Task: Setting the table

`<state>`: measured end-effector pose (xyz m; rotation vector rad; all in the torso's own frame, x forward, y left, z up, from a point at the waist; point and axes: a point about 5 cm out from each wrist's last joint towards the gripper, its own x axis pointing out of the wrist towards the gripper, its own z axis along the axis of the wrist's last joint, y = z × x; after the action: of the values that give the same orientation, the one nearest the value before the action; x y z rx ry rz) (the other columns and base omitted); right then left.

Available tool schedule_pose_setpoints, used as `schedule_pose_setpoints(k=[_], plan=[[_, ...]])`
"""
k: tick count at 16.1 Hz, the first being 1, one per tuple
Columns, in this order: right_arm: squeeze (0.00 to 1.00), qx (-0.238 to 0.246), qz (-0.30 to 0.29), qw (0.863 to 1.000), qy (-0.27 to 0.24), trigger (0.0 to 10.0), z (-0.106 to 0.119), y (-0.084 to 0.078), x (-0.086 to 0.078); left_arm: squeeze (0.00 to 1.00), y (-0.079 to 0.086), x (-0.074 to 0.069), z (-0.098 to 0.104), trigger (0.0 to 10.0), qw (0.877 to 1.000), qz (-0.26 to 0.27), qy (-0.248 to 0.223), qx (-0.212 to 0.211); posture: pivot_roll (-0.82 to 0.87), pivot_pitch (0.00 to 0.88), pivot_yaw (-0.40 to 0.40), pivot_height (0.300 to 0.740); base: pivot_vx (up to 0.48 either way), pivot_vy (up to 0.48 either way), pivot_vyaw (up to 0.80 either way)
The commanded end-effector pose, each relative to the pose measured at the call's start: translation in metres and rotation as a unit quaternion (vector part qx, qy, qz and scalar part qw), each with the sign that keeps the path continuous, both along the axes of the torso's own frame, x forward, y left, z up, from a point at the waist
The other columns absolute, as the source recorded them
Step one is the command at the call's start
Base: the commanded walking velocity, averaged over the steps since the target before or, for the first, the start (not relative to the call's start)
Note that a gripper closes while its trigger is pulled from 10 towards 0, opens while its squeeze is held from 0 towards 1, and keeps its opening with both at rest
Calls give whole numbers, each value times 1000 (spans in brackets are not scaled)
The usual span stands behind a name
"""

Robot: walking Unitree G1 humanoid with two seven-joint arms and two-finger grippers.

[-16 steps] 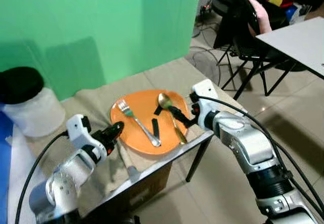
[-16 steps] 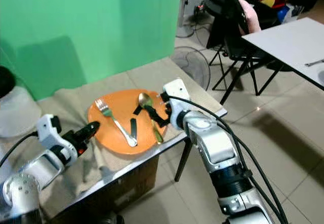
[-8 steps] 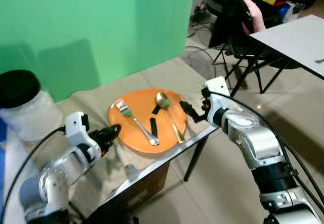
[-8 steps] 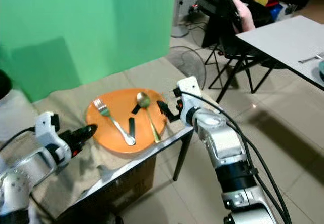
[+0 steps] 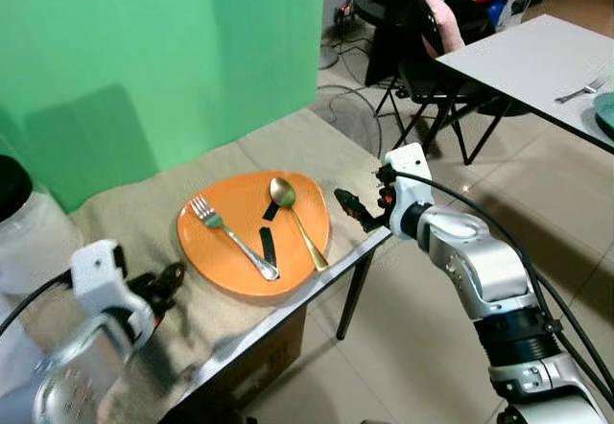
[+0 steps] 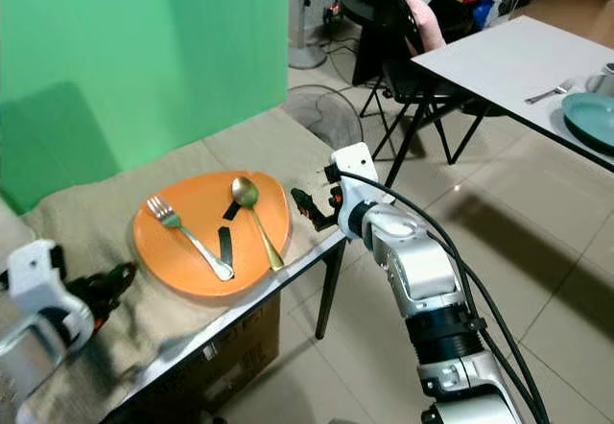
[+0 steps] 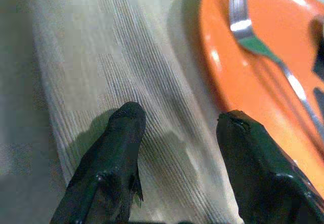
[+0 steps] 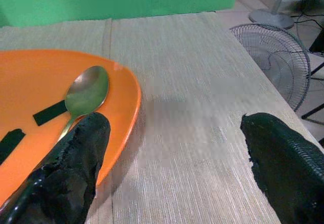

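The orange plate [image 5: 251, 235] sits near the table's front edge, carrying the fork [image 5: 231, 236] and spoon [image 5: 295, 220] — probably parked there for laying out. The right gripper [image 5: 351, 203] hovers just beside its rim, fingers spread (holding nothing). The left gripper [image 5: 165, 283], also spread, rests over the mat [image 7: 91, 57] opposite. Bare mat flanks both sides.

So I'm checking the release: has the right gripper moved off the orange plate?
Yes. The right gripper has pulled back off the orange plate, now beside its rim, empty.
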<state>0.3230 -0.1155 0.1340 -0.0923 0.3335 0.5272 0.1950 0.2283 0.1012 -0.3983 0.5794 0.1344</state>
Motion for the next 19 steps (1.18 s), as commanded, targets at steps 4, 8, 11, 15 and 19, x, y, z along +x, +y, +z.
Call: schedule_pose_setpoints(k=[4,8,11,15,19], plan=[[0,-7,30,1000,-3,10000,1,5,0,0,7,-23,-7,10000,997,39,59,25,-34,8,-28,740,0,0,0],[0,-10,62,998,2,10000,-3,14,-5,0,12,-42,-6,10000,993,58,81,56,-17,1,-39,740,0,0,0],[0,-7,74,997,2,10000,-3,19,-6,0,25,-47,-3,10000,990,75,86,82,-15,0,-42,740,0,0,0],[0,-9,84,996,-2,10000,-1,19,-6,0,33,-34,20,10000,990,52,29,129,-18,0,-40,740,0,0,0],[0,-7,89,996,-4,10000,-1,21,-7,0,16,-14,36,10000,996,10,-43,82,-22,0,-40,740,0,0,0]])
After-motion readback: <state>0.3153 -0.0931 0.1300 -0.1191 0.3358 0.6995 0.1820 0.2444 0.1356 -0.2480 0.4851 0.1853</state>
